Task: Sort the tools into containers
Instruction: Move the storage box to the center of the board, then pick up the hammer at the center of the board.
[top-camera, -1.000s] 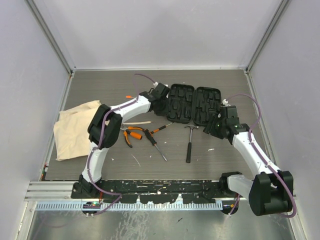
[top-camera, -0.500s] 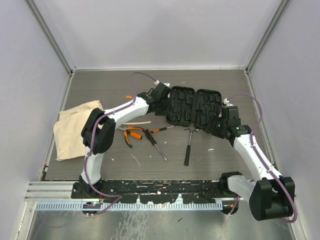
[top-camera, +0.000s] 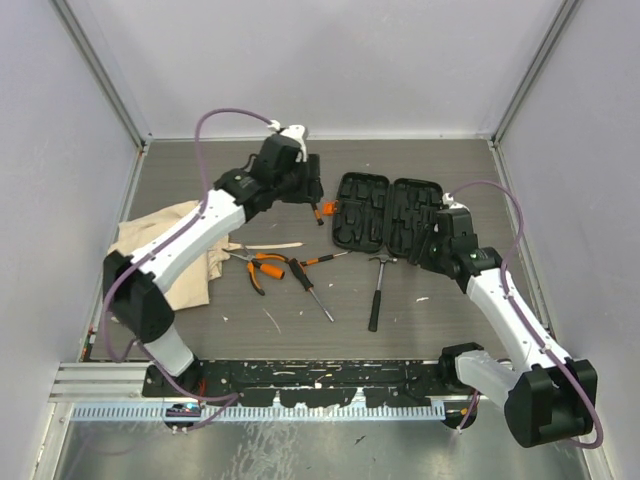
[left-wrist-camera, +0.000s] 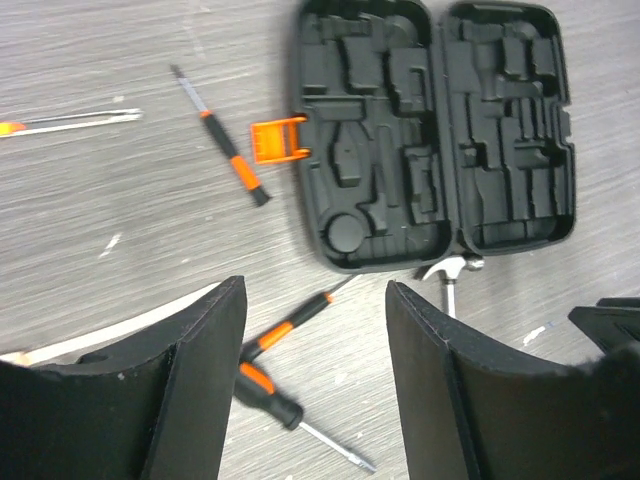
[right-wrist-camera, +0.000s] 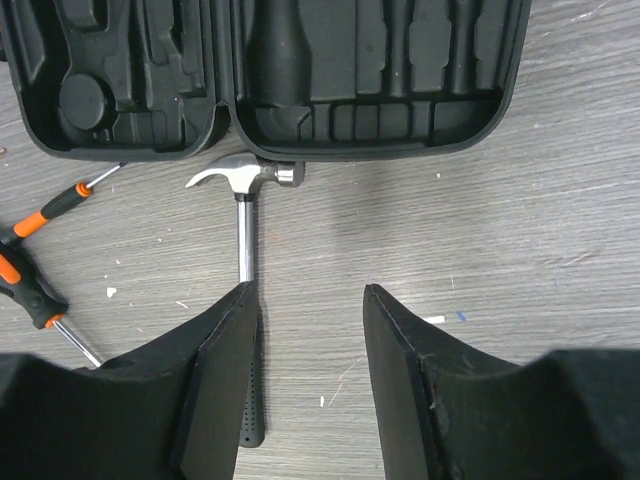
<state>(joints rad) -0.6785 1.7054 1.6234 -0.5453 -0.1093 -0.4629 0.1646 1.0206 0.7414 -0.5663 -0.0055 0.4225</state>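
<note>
The black tool case (top-camera: 388, 212) lies open with its moulded slots bare (left-wrist-camera: 430, 130) (right-wrist-camera: 300, 70). A thin orange-and-black driver (top-camera: 318, 212) (left-wrist-camera: 225, 150) lies beside its orange latch (left-wrist-camera: 277, 140). Two screwdrivers (top-camera: 305, 275) (left-wrist-camera: 290, 325), orange pliers (top-camera: 262, 268) and the hammer (top-camera: 378, 285) (right-wrist-camera: 243, 240) lie in front of the case. My left gripper (top-camera: 302, 178) (left-wrist-camera: 315, 300) hangs open and empty, high above the table left of the case. My right gripper (top-camera: 432, 248) (right-wrist-camera: 308, 295) is open, low, just right of the hammer's shaft. The beige cloth bag (top-camera: 150, 250) lies at the left.
A thin pale stick (top-camera: 272, 245) (left-wrist-camera: 110, 335) lies between the bag and the pliers. A thin silvery piece with an orange end (left-wrist-camera: 70, 120) lies further left. Metal rails border the table on both sides. White flecks dot the surface.
My left arm lifted and drew back from the case's left edge, and its jaws opened. The thin driver now lies uncovered beside the latch. The right arm barely moved.
</note>
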